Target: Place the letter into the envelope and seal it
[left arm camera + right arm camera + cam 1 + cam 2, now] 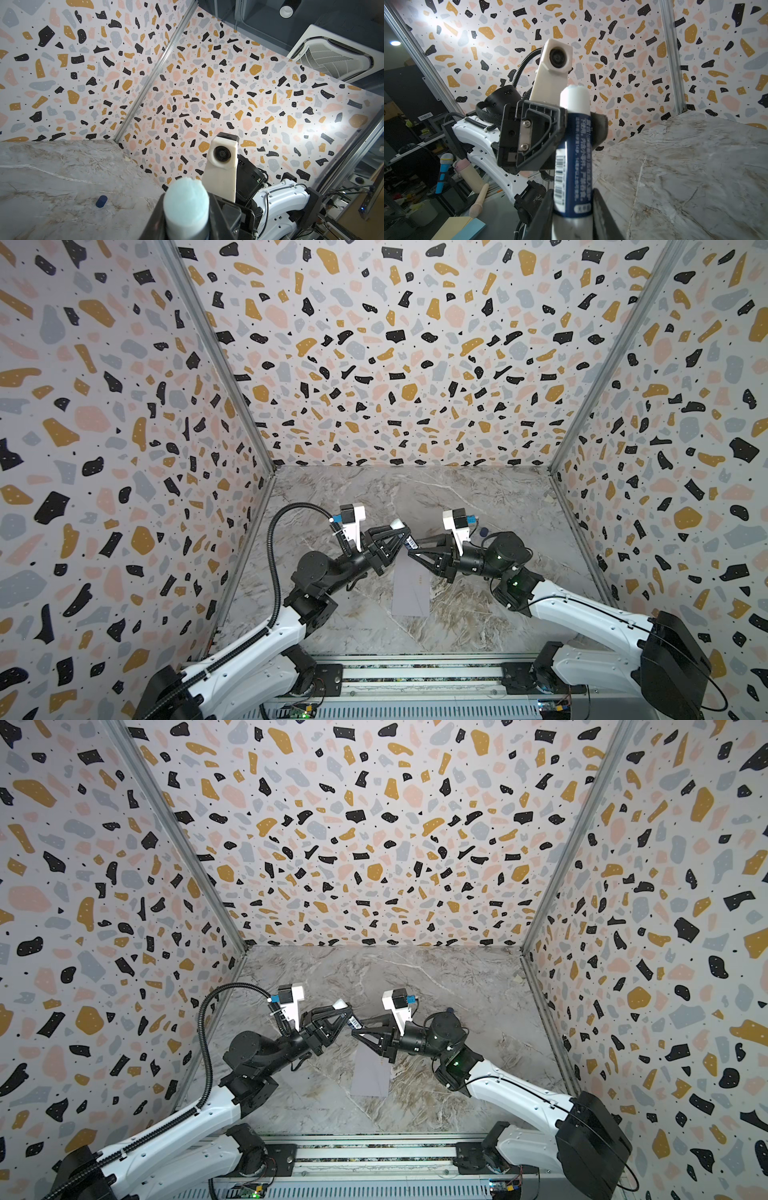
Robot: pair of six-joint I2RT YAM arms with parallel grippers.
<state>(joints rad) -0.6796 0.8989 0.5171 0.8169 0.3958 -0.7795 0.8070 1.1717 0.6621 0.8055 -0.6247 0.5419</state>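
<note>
1. Lying flat on the marble table (457, 497), the envelope (411, 593) is just below my two pincers. Nothing holds it, and they hide its far end.
2. The letter I cannot see anywhere; probably it is inside.
3. My left pincer (400, 533) is clamped near the glue end of an uncapped glue stick (574, 149).
4. My right pincer (573, 209) has both fingers against the stick's lower end, so it seems clamped too.
5. The dark blue cap (101, 201) lies apart on the table.
6. Risk: if one grip releases late, the stick can twist or drop, and the bare glue smears the wrong place. Pressing can also push the loose envelope.
</note>
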